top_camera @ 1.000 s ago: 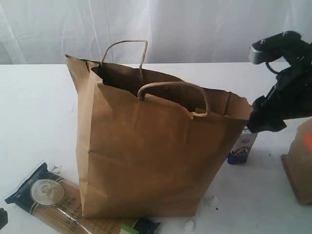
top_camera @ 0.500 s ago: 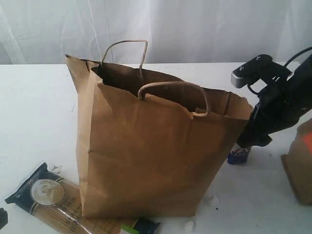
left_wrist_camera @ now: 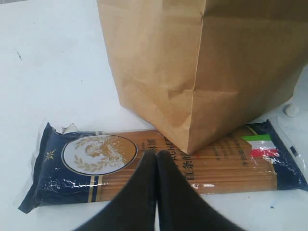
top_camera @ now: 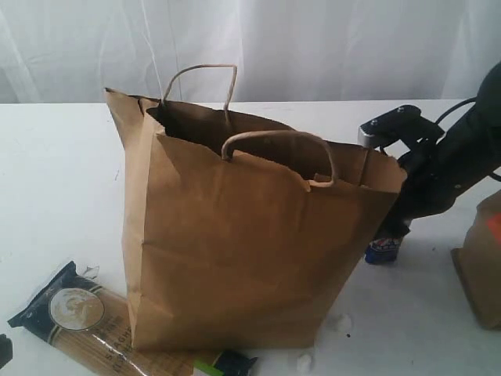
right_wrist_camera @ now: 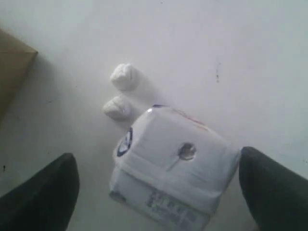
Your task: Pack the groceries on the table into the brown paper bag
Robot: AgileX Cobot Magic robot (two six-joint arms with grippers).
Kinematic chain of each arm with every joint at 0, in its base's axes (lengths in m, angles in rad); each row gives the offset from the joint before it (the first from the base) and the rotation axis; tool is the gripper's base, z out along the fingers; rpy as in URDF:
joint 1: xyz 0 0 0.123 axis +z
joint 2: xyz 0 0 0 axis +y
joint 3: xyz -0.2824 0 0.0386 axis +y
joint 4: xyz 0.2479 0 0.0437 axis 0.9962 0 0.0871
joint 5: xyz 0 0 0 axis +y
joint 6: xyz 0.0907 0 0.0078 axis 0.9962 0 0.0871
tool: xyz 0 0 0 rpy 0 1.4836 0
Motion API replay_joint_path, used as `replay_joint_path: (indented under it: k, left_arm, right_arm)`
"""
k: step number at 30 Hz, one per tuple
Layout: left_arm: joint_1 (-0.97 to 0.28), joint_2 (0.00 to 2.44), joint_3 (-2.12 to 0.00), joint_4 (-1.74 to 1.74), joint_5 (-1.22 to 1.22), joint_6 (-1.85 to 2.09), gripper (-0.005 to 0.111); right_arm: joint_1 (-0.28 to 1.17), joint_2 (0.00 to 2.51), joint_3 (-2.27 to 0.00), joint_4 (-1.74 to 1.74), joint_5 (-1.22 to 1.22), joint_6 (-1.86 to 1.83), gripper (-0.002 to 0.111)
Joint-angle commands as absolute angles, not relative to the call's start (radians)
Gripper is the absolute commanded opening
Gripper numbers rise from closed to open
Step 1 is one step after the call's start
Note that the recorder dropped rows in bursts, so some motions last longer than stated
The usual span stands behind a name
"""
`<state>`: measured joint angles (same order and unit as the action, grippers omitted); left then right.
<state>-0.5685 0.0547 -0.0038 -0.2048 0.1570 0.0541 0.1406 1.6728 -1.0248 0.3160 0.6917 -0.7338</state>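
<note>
The brown paper bag [top_camera: 243, 235] stands upright and open-mouthed in the middle of the table [top_camera: 55, 172]. A spaghetti pack [top_camera: 78, 317] lies flat at the bag's front foot, its middle tucked under the bag's corner [left_wrist_camera: 192, 139]. My left gripper [left_wrist_camera: 156, 156] hovers over this pack [left_wrist_camera: 96, 163], shut and empty. The small white-blue carton [right_wrist_camera: 173, 163] stands right of the bag. My right gripper [right_wrist_camera: 159, 190] is straight above it, open, with a finger [right_wrist_camera: 45, 192] on each side and not touching. The arm hides most of the carton [top_camera: 383, 249] in the exterior view. A brown pouch [top_camera: 481, 258] stands at the right edge.
Two small white lumps [right_wrist_camera: 122, 91] lie on the table just beyond the carton, and more white bits [top_camera: 338, 321] lie at the bag's front right foot. The bag's corner [right_wrist_camera: 12, 67] is close beside the right gripper. A white curtain [top_camera: 329, 47] hangs behind.
My right arm has come down and leftward onto the carton beside the bag, and its jaws have widened. The left gripper, bag and spaghetti have not moved.
</note>
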Motion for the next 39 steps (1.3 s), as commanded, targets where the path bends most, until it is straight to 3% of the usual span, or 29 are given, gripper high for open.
replay_joint_path:
  k: [1,6,7,10,32,39]
  left_arm:
    - [-0.571,0.046,0.0,-0.207,0.157,0.049,0.0]
    - [-0.571,0.046,0.0,-0.207,0.157,0.049,0.0]
    - [-0.571,0.046,0.0,-0.207,0.157,0.049,0.0]
    - [-0.571,0.046,0.0,-0.207,0.157,0.049,0.0]
    - [-0.571,0.046,0.0,-0.207,0.157,0.049,0.0]
    - [-0.571,0.046,0.0,-0.207,0.157,0.049,0.0]
  right_arm:
    - [0.14,1.694,-1.023,0.344,0.654,-0.717,0.071]
    - [0.14,1.7,-1.023,0.376,0.608,-0.662,0.041]
    - [0.14,1.7,-1.023,0.376,0.604,-0.627,0.027]
    - [0.14,1.7,-1.023,0.363,0.639,-0.573,0.0]
    - [0.14,1.062,-1.087,0.31,0.717,-0.385,0.0]
    - [0.14,0.966,-1.2,0.356,0.913,-0.362,0.0]
